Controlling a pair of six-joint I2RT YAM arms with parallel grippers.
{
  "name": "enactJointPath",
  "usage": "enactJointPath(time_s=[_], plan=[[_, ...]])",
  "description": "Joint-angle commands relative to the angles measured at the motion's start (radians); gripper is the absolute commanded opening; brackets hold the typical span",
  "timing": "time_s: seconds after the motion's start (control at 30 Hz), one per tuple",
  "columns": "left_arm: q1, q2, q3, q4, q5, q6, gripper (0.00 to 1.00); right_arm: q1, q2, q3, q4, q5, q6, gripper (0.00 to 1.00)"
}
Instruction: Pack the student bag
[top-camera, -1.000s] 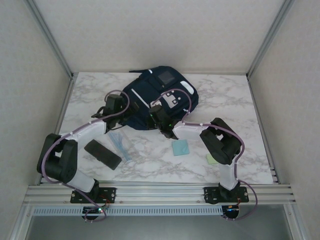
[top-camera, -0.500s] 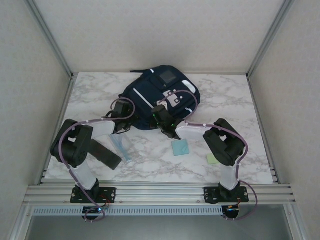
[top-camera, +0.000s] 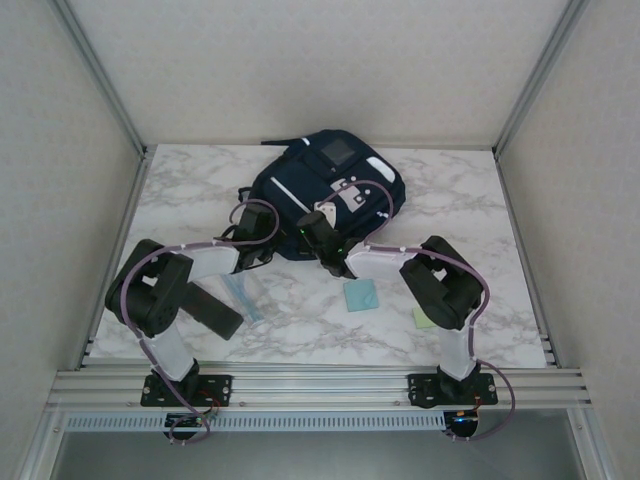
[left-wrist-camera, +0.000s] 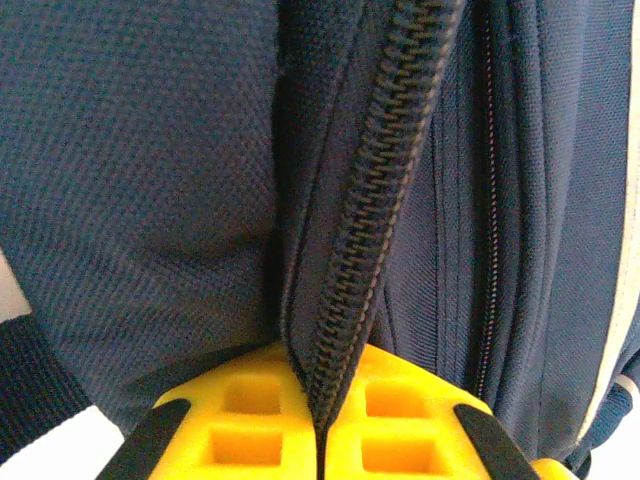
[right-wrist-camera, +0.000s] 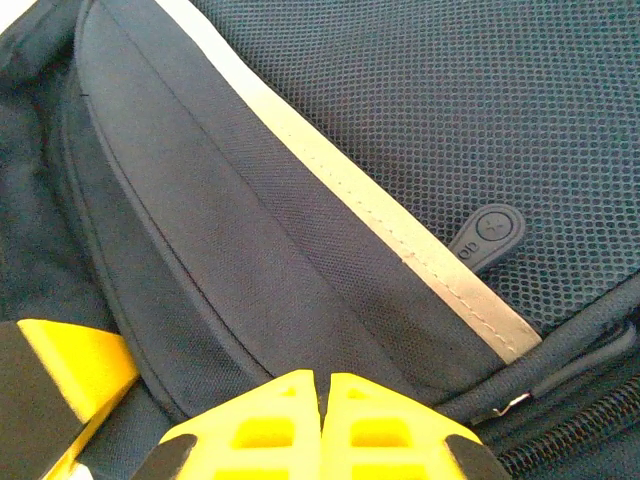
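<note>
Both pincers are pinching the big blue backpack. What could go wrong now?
1. The left pincer is shut on just the black zipper edge of the dark navy fabric backpack. That thin strip might slip out when pulled.
2. The right pincer seems to pinch a fabric fold too, so pulling apart too hard could strain the seam.
3. Tugging may drag the whole backpack instead of opening it.

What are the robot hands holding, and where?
Both hold the student bag: the left gripper pinches its zipper edge; the right gripper seems to pinch a dark fabric fold below the white stripe.
</note>
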Motion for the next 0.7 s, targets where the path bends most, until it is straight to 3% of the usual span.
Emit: enactJointPath(time_s=[0.0, 0.23, 0.5, 0.67], plan=[[-0.123, -0.005, 0.029, 0.107, 0.214, -0.060, 0.00, 0.026, -0.017, 0.034, 0.143, -0.034, 0.022, 0.00], [-0.169, -0.018, 0.021, 0.099, 0.240, -0.073, 0.00, -0.031, -0.142, -0.056, 0.071, 0.041, 0.010, 0.00], [-0.173, -0.011, 0.042, 0.080, 0.222, -0.052, 0.00, -0.040, -0.217, -0.178, 0.052, -0.048, 0.042, 0.00], [-0.180, 0.006, 0.061, 0.089, 0.230, -0.055, 0.00, -0.028, -0.151, -0.185, 0.149, -0.091, 0.119, 0.00]])
